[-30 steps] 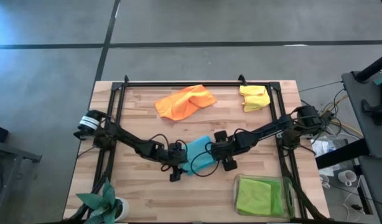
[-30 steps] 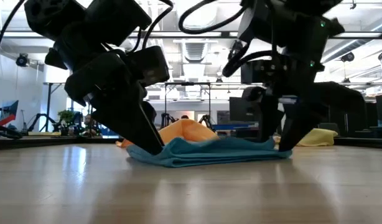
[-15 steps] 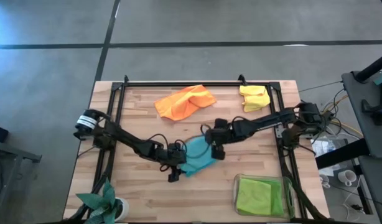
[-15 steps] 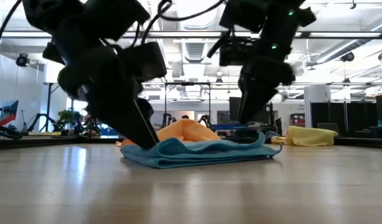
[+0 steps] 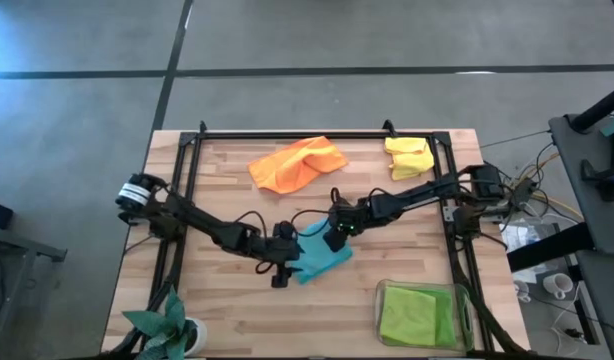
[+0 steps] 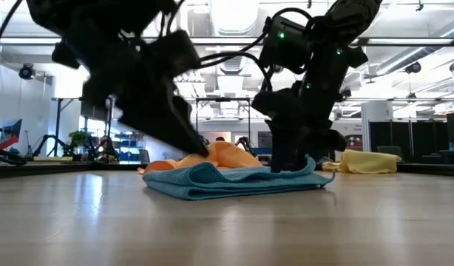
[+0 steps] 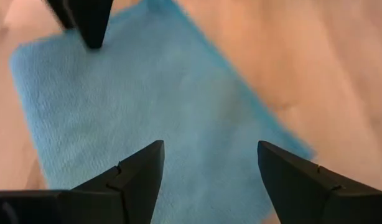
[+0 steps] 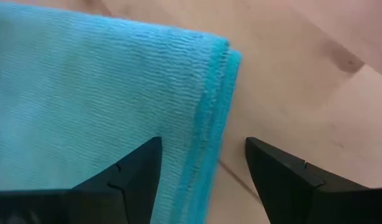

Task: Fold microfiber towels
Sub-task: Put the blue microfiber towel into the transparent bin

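The right claw (image 5: 333,238) has shifted onto the folded blue towel (image 5: 319,256), open like the left claw (image 5: 284,262).

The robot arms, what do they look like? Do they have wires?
Both arms are thin, black and jointed, with black cables looping along them. The left hand and the right hand each end in two dark, pointed fingers. A small green light glows on one arm.
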Motion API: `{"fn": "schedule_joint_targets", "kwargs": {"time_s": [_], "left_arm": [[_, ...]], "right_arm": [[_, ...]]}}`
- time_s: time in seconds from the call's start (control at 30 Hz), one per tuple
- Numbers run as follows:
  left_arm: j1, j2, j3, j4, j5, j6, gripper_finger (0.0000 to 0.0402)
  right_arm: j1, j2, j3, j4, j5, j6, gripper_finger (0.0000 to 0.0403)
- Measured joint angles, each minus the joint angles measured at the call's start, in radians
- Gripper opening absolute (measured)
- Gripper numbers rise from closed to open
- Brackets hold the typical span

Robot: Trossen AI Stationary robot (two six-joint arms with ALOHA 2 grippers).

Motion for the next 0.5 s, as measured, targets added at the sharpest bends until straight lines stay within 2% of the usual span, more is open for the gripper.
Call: {"fn": "schedule_joint_targets", "kwargs": {"time_s": [0.2,0.5], "left_arm": [[0.006,0.075,0.001,0.004,-0.014,0.000,0.0242],[0.006,0.139,0.028,0.023,-0.018,-0.001,0.0242]], "right_arm": [[0.002,0.021,0.004,0.009,-0.010,0.053,0.0228],[0.015,0.017,0.015,0.049,-0.165,0.090,0.0214]]}}
